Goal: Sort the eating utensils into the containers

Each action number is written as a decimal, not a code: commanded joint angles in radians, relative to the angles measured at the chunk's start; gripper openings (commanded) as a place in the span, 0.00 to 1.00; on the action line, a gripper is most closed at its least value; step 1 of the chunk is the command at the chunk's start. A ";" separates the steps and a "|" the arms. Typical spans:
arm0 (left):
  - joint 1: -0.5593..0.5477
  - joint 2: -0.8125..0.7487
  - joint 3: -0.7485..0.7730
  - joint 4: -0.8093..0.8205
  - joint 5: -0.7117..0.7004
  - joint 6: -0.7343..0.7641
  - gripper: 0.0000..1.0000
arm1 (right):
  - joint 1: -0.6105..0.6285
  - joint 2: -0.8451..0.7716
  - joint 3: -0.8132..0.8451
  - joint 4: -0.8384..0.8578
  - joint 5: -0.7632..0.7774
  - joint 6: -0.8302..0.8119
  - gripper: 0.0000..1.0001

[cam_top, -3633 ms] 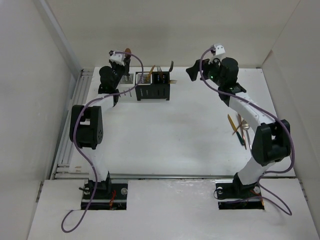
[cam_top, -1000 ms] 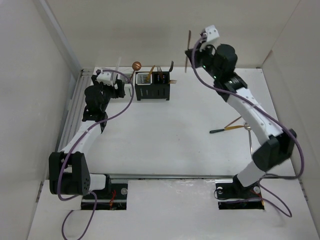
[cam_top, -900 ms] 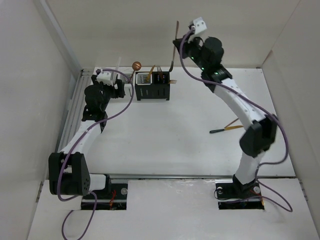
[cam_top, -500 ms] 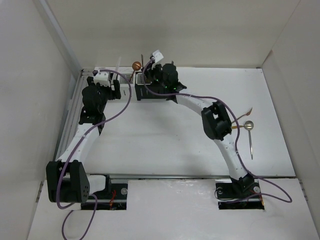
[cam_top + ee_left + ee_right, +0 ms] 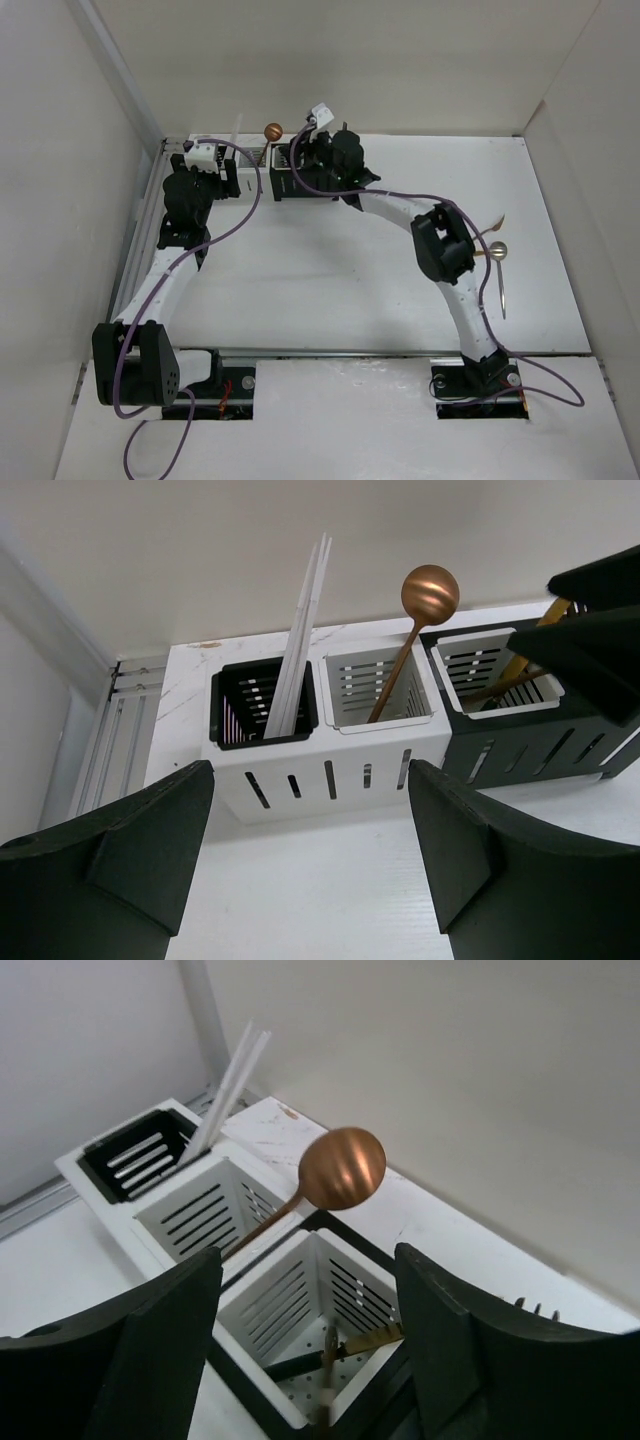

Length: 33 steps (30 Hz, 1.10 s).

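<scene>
The containers (image 5: pixel 283 187) stand in a row at the back of the table. In the left wrist view, white sticks (image 5: pixel 300 630) lean in the black-lined cell (image 5: pixel 228 720), and a copper spoon (image 5: pixel 430 588) stands in the white cell (image 5: pixel 352 685). My right gripper (image 5: pixel 310 1360) hangs open just over the third cell (image 5: pixel 290 1300), where dark-handled gold utensils (image 5: pixel 345 1352) lie at the bottom. My left gripper (image 5: pixel 310 850) is open and empty, raised in front of the white containers. A spoon (image 5: pixel 497 250) and two more utensils (image 5: pixel 503 295) lie on the table at the right.
Fork tines (image 5: pixel 535 1307) stick up from the cell to the right of my right gripper. The right gripper's black fingers (image 5: pixel 590 640) fill the right side of the left wrist view. The back wall (image 5: pixel 400 60) rises close behind the containers.
My right arm swung from the back right over to the containers with a utensil, then opened; the utensil no longer sticks up above the gripper. The left arm moved aside and opened its gripper.
</scene>
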<state>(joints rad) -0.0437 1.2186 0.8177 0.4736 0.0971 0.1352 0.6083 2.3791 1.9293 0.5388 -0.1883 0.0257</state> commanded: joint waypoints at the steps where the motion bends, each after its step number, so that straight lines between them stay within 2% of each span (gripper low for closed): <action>1: 0.002 -0.027 -0.002 0.043 0.012 0.010 0.76 | 0.002 -0.188 -0.018 0.075 -0.014 0.002 0.75; 3: 0.002 -0.027 -0.002 0.043 0.012 0.010 0.76 | 0.002 -0.265 -0.079 0.035 0.051 0.002 0.80; 5: 0.002 -0.027 -0.002 0.043 0.012 0.010 0.76 | 0.002 -0.407 -0.116 -0.057 0.155 0.002 0.84; 6: 0.002 -0.027 -0.002 0.054 0.012 0.010 0.76 | -0.019 -0.456 -0.130 -0.214 0.182 0.002 0.85; 8: 0.002 -0.027 -0.011 0.054 0.001 0.010 0.76 | -0.065 -0.578 -0.142 -0.415 0.202 0.002 0.88; 9: 0.002 -0.027 -0.011 0.054 0.001 0.010 0.76 | -0.138 -0.609 -0.142 -0.645 0.185 0.012 0.89; 11: 0.002 -0.027 -0.020 0.065 -0.010 0.000 0.76 | -0.230 -0.646 -0.130 -0.912 0.170 0.040 0.89; 12: 0.002 -0.027 -0.031 0.065 -0.010 -0.012 0.76 | -0.337 -0.658 -0.130 -1.042 0.206 0.058 0.89; 13: 0.002 -0.018 -0.031 0.078 -0.010 -0.022 0.76 | -0.393 -0.658 -0.148 -1.259 0.217 0.059 0.89; 15: 0.002 -0.018 -0.041 0.089 -0.010 -0.022 0.76 | -0.494 -0.669 -0.209 -1.411 0.240 0.054 0.95; 16: 0.002 -0.007 -0.052 0.098 -0.010 -0.031 0.76 | -0.575 -0.685 -0.310 -1.460 0.289 0.040 0.99; 17: 0.002 -0.007 -0.052 0.099 -0.010 -0.031 0.76 | -0.608 -0.710 -0.367 -1.517 0.335 0.040 0.99; 20: 0.002 0.002 -0.063 0.138 -0.031 -0.031 0.76 | -0.730 -0.771 -0.577 -1.490 0.394 0.040 0.99; 22: 0.002 0.012 -0.075 0.172 -0.045 -0.031 0.76 | -0.781 -0.817 -0.645 -1.462 0.403 0.028 0.99; 23: 0.002 0.012 -0.084 0.183 -0.056 -0.031 0.76 | -0.815 -0.817 -0.692 -1.440 0.412 0.019 0.93; 25: 0.002 0.021 -0.095 0.216 -0.056 -0.031 0.76 | -0.849 -0.784 -0.684 -1.453 0.408 0.005 0.78; 26: 0.002 0.021 -0.109 0.227 -0.065 -0.031 0.76 | -0.860 -0.759 -0.672 -1.465 0.391 0.005 0.75; 33: 0.013 0.030 -0.129 0.264 -0.099 -0.031 0.76 | -0.889 -0.545 -0.616 -1.522 0.372 -0.055 0.66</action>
<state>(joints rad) -0.0410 1.2480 0.6937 0.6456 0.0322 0.1146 -0.2657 1.7615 1.2938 -0.9489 0.1844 0.0044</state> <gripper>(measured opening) 0.757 0.675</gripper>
